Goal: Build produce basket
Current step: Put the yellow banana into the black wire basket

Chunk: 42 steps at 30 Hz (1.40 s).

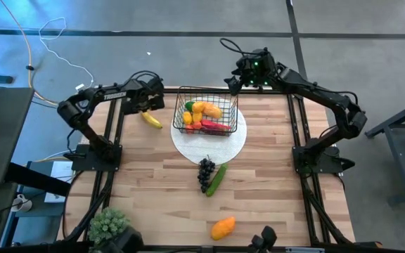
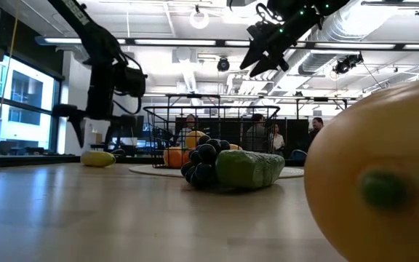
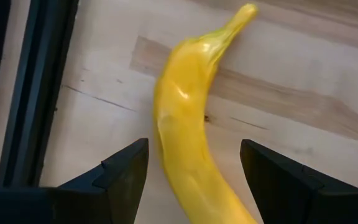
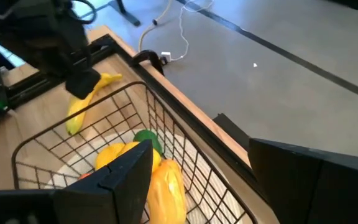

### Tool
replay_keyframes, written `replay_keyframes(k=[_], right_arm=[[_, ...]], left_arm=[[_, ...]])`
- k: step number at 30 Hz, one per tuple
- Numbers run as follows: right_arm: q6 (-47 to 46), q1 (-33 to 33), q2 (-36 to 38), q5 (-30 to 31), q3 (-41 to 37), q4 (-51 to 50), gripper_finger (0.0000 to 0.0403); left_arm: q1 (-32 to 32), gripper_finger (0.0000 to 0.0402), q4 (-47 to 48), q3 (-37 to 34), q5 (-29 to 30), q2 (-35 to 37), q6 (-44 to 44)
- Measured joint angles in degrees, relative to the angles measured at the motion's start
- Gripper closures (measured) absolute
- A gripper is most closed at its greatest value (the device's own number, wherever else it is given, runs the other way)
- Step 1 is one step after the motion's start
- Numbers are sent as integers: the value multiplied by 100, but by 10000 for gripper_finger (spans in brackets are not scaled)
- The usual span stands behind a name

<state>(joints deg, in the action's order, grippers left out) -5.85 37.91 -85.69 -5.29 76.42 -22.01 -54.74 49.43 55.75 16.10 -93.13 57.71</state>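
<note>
The black wire basket [image 1: 204,112] stands on a round white plate [image 1: 213,144] at the table's far middle, with yellow, orange, green and red toy produce in it. A yellow banana [image 1: 151,119] lies on the table left of the basket. My left gripper [image 1: 149,105] is open just above the banana [image 3: 185,124], one finger on either side, not touching. My right gripper [image 1: 236,83] is open and empty, high above the basket's far right corner [image 4: 151,93]. Dark grapes [image 1: 206,172], a green cucumber [image 1: 216,179] and an orange mango [image 1: 223,227] lie nearer the front.
A green potted plant [image 1: 107,223] stands at the near left corner. Both arms' bases are bolted at the table's left [image 1: 93,154] and right [image 1: 318,158] sides. In the low view, people [image 2: 275,138] show in the room behind the basket.
</note>
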Motion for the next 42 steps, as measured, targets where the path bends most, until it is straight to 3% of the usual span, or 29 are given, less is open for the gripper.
replay_keyframes(k=[23, 36, 42], right_arm=[[335, -1, -2, -204, 0, -14, 158], [335, -1, -2, -202, 0, -14, 158], [335, 0, -2, -200, 0, -12, 158]], left_arm=[[-2, 161, 15, 2, 190, -646, 130], [-4, 272, 22, 4, 409, -646, -377], [-4, 289, 24, 4, 423, -646, -657]])
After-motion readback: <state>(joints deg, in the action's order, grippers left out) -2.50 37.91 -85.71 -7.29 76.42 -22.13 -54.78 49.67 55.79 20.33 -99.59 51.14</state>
